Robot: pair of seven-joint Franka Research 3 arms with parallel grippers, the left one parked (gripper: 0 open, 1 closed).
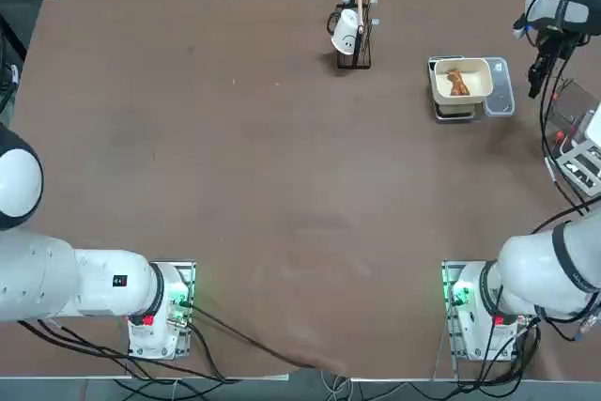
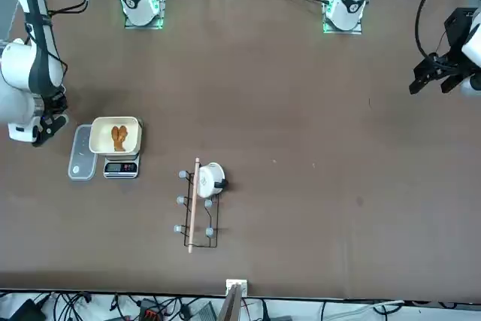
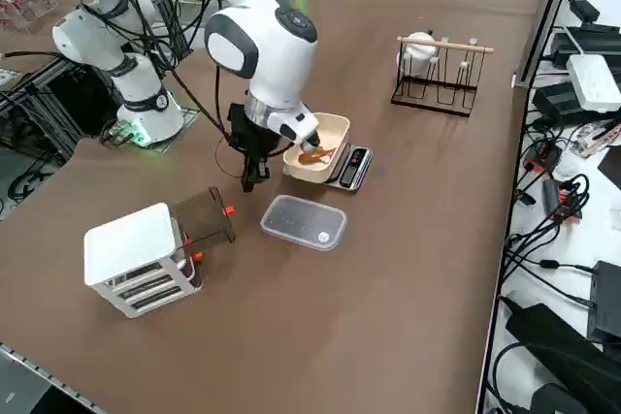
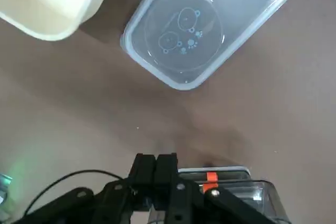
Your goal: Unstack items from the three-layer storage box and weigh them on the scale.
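A broad brown table [image 1: 263,185] fills the scene, ringed by tangled cables and black equipment along its edges. Near its far edge a dark cup stand [image 1: 355,39] carries a white cup [image 1: 346,33]. Beside it sits the scale [image 1: 462,91], its cream tray [image 3: 320,133] holding the brown item [image 1: 457,82], with the translucent plate [image 3: 304,221] lying alongside. Only the right side view shows the three-layer storage box [image 3: 136,259] clearly, standing white-topped near the table's right edge with a clear drawer [image 3: 206,215] and orange tabs pulled out toward the plate; the overhead camera catches just its edge and the front camera misses it altogether. The right arm reaches out low over the table, wrist bent downward, and the right gripper [image 3: 252,174] hangs between the box and the scale, fingers [image 4: 156,167] pressed together and empty.
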